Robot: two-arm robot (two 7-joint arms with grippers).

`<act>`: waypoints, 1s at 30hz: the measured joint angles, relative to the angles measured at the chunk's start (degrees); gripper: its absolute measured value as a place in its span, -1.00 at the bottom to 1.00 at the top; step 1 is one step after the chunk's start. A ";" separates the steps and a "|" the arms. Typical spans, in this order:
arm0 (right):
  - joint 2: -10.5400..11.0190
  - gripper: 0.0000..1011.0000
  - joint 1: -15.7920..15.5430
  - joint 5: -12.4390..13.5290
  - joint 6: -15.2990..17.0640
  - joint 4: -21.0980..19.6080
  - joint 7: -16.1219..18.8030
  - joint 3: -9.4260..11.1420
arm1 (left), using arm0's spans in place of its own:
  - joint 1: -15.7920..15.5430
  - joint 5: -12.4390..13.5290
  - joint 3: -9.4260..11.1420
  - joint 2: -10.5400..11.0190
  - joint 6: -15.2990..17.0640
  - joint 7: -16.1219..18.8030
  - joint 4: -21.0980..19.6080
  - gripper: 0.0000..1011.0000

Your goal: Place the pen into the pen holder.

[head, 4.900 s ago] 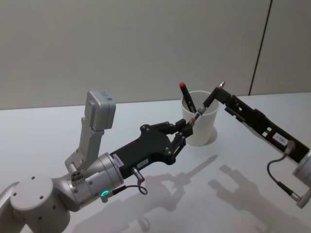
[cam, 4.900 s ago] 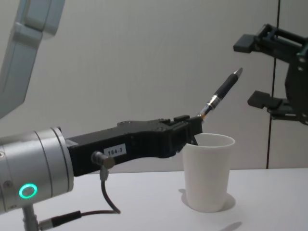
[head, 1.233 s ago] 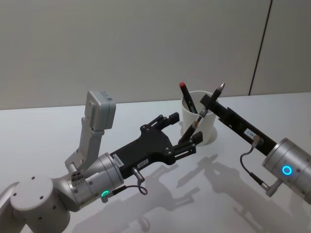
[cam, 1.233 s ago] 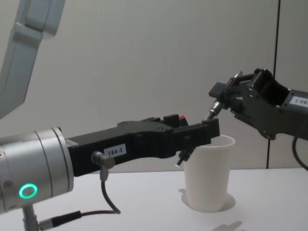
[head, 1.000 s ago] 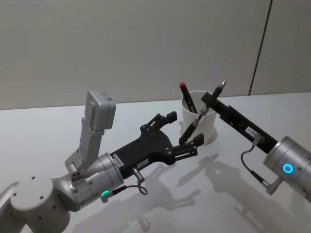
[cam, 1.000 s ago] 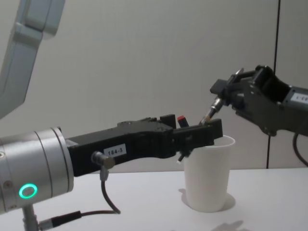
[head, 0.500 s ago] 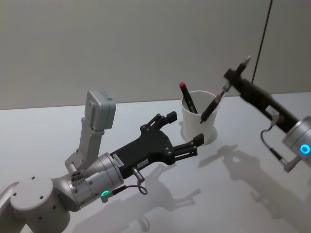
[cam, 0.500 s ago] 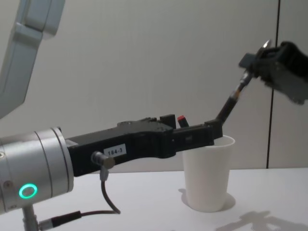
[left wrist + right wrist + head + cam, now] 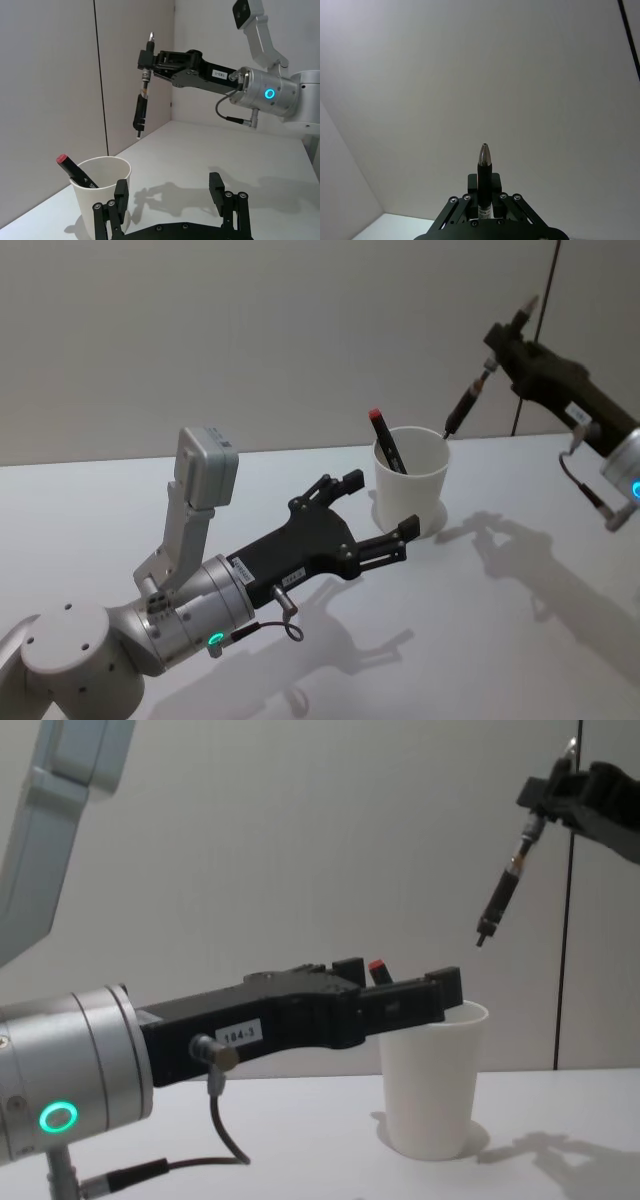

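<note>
The pen (image 9: 465,406), black with a silver tip, hangs slanted in the air above and just right of the pen holder (image 9: 410,495), a white paper cup. My right gripper (image 9: 492,358) is shut on the pen's upper part (image 9: 484,172). From the chest view the pen (image 9: 503,888) is well clear of the cup rim (image 9: 440,1012). My left gripper (image 9: 375,508) stays open and holds nothing, with its fingers outside the cup, in front of it. A red-capped marker (image 9: 385,445) leans inside the cup.
The white table (image 9: 480,640) stretches around the cup with free room in front and to the right. A grey wall with a dark vertical seam (image 9: 535,330) stands behind. My left arm's wrist camera housing (image 9: 205,465) rises at the left.
My left gripper has let go of the pen and opened. The right gripper took hold of the pen and carried it up and to the right, clear of the cup.
</note>
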 joint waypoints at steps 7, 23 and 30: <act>-1.32 -0.72 3.78 -7.36 0.33 3.17 2.56 -1.13 | 0.00 -0.01 0.00 0.00 0.00 0.00 0.00 0.98; -4.27 -0.72 8.85 -21.88 1.83 9.14 7.41 -4.87 | 0.00 -0.01 0.00 0.00 0.00 0.00 0.00 0.98; -4.73 -0.72 9.43 -26.42 1.85 10.56 7.63 -5.91 | 0.00 -0.01 0.00 0.00 0.00 0.00 0.00 0.98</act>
